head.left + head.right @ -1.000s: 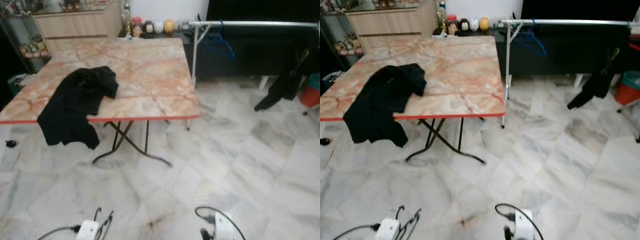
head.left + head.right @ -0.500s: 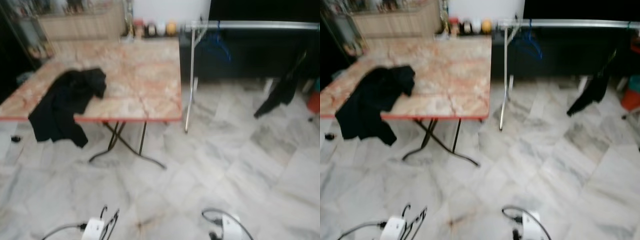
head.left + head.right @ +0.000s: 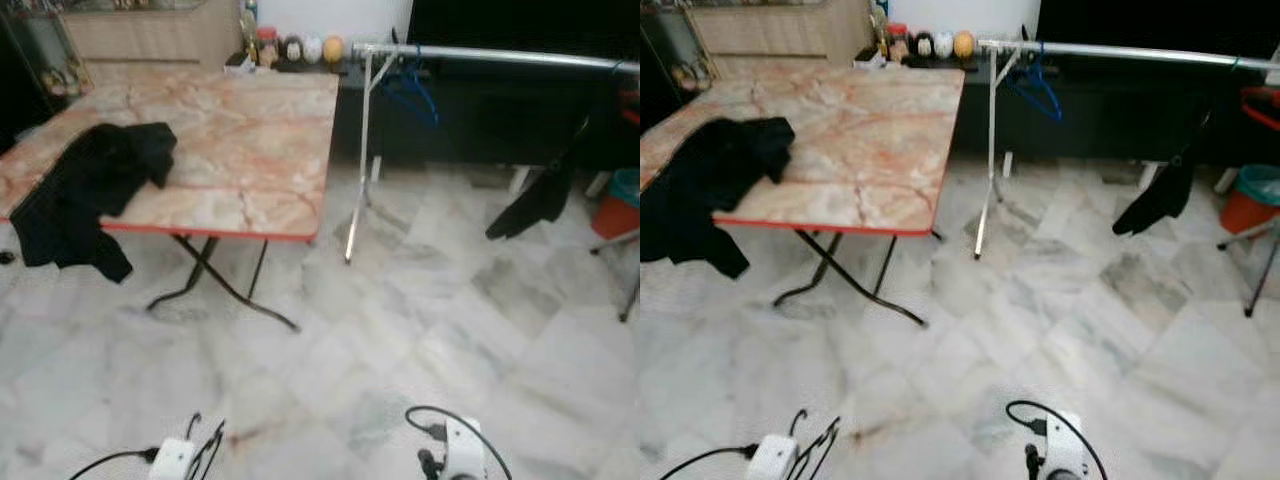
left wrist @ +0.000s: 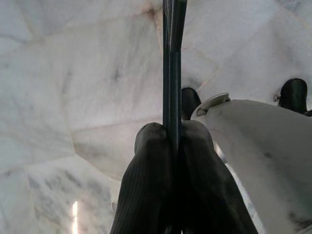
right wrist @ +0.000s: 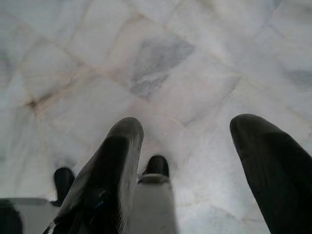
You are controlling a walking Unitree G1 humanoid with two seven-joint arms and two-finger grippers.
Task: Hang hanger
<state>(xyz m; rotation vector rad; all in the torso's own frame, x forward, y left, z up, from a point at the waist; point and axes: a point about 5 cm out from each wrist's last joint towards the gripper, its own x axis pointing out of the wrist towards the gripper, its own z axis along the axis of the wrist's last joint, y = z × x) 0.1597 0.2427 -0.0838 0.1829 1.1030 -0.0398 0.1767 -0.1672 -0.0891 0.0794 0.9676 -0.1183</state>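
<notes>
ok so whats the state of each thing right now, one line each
left gripper: fingers shut on a thin dark hanger, low over the floor
right gripper: fingers open, holding nothing
black garment: crumpled on the table, part draped over its edge
blue hanger: hanging on the rail
dark garment: hanging from the rail
</notes>
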